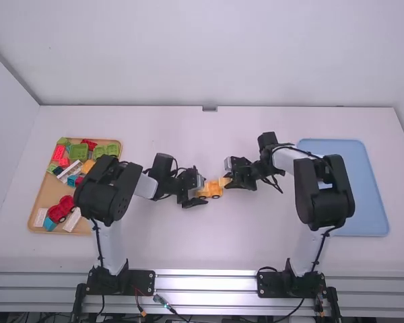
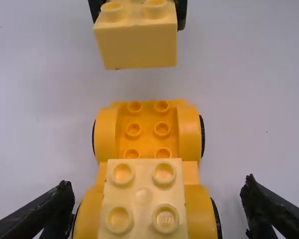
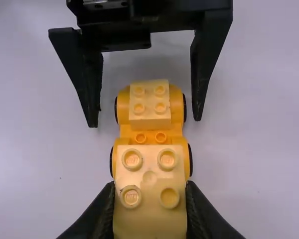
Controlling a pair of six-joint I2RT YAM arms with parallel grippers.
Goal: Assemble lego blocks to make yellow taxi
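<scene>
Fingers of the right gripper [image 1: 230,180] are clamped on a pale yellow block [image 3: 149,199], its four studs facing up. The block is near the right end of the car [image 2: 147,124]; in the left wrist view, a strip of table [image 1: 256,242] shows between the two.

The left gripper [image 1: 200,191] has its fingers spread wide, one on each side of the car's left end, with space between each finger and the car.

The car is a yellow-orange base with black wheels, at the middle of the white table, between the two grippers. On its left end sits a second block [image 2: 143,196], also pale yellow with four studs. Its right end is uncovered, and its own round studs show.

Farther out, at the table's left side, lies a tan tray [image 1: 35,195], partly behind the left arm [image 1: 108,192]. It holds red, green, white and blue pieces, a yellow-orange piece [image 1: 87,166], and a red toy with wheels [image 1: 59,208]. At the right side lies a flat blue tray [image 1: 367,202], partly behind the right arm [image 1: 326,195].
</scene>
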